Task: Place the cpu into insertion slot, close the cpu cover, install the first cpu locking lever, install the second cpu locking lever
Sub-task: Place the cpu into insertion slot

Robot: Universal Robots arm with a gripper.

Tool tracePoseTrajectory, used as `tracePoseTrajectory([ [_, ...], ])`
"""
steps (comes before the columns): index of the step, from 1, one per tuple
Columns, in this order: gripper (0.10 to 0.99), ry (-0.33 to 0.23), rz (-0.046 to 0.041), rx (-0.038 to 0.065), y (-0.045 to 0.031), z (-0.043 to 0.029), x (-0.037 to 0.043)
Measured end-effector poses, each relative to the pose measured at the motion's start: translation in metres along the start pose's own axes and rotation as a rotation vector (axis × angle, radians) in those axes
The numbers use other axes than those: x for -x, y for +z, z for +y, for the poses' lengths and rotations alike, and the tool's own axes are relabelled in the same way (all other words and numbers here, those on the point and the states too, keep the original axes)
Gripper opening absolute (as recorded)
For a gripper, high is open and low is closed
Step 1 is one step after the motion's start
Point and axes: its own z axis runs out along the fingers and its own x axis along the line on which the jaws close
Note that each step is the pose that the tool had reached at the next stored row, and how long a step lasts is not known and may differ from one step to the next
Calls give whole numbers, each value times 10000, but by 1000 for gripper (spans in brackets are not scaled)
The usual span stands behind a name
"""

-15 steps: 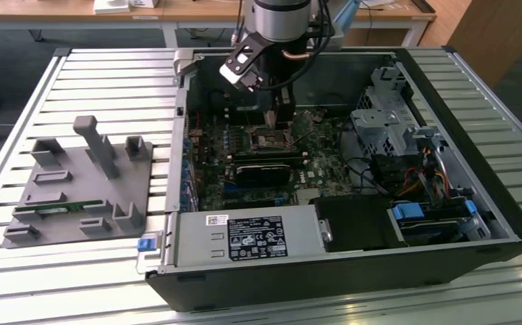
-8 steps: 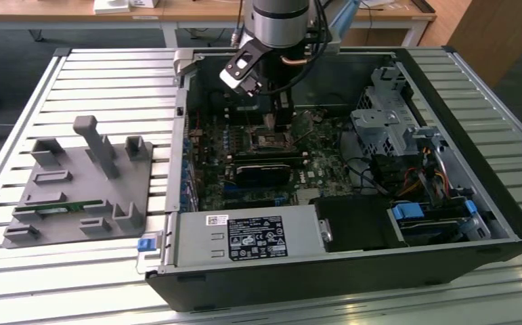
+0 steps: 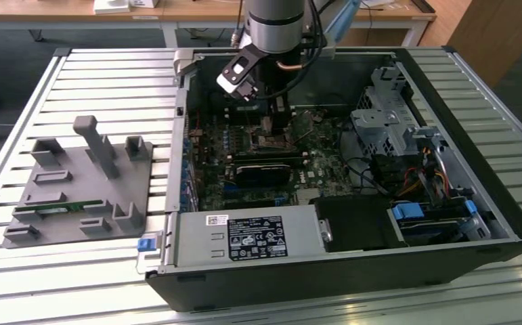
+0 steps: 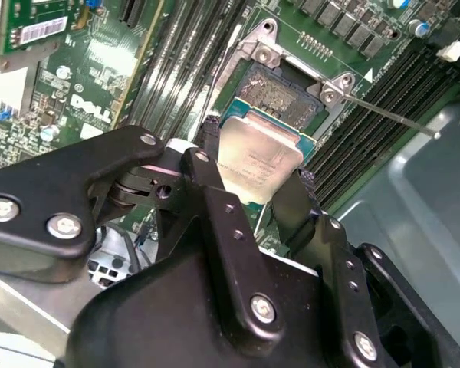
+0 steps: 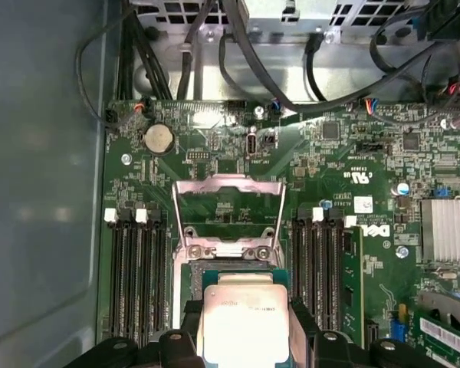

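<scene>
The arm (image 3: 274,27) comes down from above into the open case (image 3: 351,277) on the table (image 3: 107,68), its wrist over the green board (image 5: 337,153). The claw (image 4: 257,165) is clamped on the cpu (image 4: 262,149) by two opposite edges and holds it flat, metal face up. The cpu partly overlaps the slot (image 4: 280,88); whether they touch, I cannot tell. The cover (image 5: 228,182) stands swung open beyond the slot.
</scene>
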Motion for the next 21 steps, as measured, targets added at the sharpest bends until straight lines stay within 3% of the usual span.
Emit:
tracePoseTrajectory([
  [10,529,-6,-5,0,192,-23,-36],
  [21,529,-7,-3,-7,275,-34,-62],
])
